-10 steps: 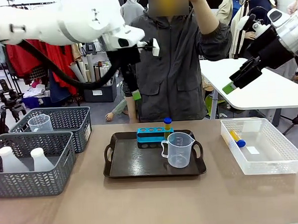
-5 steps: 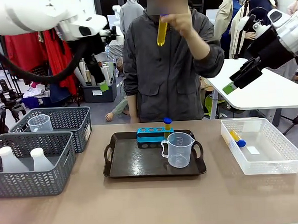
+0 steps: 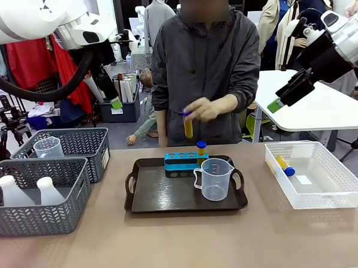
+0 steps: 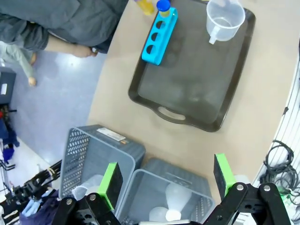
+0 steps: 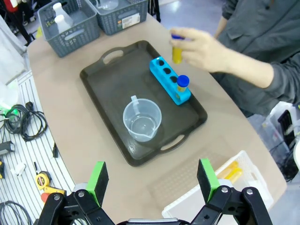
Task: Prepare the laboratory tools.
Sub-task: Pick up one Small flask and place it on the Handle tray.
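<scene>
Green-padded, my left jaws and right jaws hung wide open, empty, above the desk [image 3: 173, 245]. A hand [image 3: 205, 108] held a tube [image 3: 188, 127] just above the rack [image 3: 180, 161]; the jug [image 3: 215, 180] stood near it on the tray [image 3: 164, 198].

The table [image 3: 173, 248] has a smooth, matt tan top. The black tray [image 3: 147, 198] is smooth plastic with a soft sheen that catches the light. The measuring jug [image 3: 215, 180] is clear, glossy plastic, and the tube rack [image 3: 179, 160] is opaque, smooth blue plastic. The tube [image 3: 201, 148] in the rack and the second tube [image 3: 188, 127] above it are translucent yellow with opaque blue caps. At lower left, the grey baskets [image 3: 39, 216] are matt plastic openwork, and the flasks [image 3: 12, 192] in them are frosted, translucent white. The bin [image 3: 326, 201] at right is white plastic with a fine grid texture. The person's jacket [image 3: 205, 66] is matt grey cloth.
</scene>
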Robot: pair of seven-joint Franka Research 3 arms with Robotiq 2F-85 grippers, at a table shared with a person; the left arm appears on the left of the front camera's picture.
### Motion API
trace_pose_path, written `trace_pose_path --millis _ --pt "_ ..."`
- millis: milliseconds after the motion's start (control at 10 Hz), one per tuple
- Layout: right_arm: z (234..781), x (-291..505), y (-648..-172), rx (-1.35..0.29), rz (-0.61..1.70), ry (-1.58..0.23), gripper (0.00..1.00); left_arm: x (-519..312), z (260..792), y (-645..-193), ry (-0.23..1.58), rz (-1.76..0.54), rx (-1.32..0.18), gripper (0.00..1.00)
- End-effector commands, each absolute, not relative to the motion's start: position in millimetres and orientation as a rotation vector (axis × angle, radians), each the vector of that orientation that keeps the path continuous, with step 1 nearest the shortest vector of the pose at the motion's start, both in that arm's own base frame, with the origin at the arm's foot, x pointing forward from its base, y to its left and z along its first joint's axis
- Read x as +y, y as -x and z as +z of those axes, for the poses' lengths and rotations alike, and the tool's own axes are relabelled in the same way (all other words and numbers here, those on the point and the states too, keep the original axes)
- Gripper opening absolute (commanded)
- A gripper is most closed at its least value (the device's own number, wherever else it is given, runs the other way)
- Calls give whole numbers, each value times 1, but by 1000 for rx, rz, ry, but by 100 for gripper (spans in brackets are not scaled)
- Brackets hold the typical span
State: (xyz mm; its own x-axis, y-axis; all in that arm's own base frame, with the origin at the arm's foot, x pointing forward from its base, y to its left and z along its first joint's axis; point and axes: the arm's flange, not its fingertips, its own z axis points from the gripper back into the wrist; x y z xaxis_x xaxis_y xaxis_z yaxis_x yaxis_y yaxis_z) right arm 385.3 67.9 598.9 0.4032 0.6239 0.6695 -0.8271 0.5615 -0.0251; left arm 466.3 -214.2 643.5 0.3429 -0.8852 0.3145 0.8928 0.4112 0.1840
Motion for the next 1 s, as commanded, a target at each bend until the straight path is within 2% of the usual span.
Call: trace_pose_path --millis 0,200,500,900 --pt "597 67 -385 -707 949 -368 100 -212 646 -468 21 -1157 -388 100" --pt "597 67 -385 -707 949 -368 100 -205 643 -465 6 -1091 -372 100" --pt "597 67 -385 -707 949 -368 100 -151 653 -454 -48 -974 -362 100" --pt "597 67 -385 -707 949 -368 100 -69 633 -442 -119 -678 -294 100"
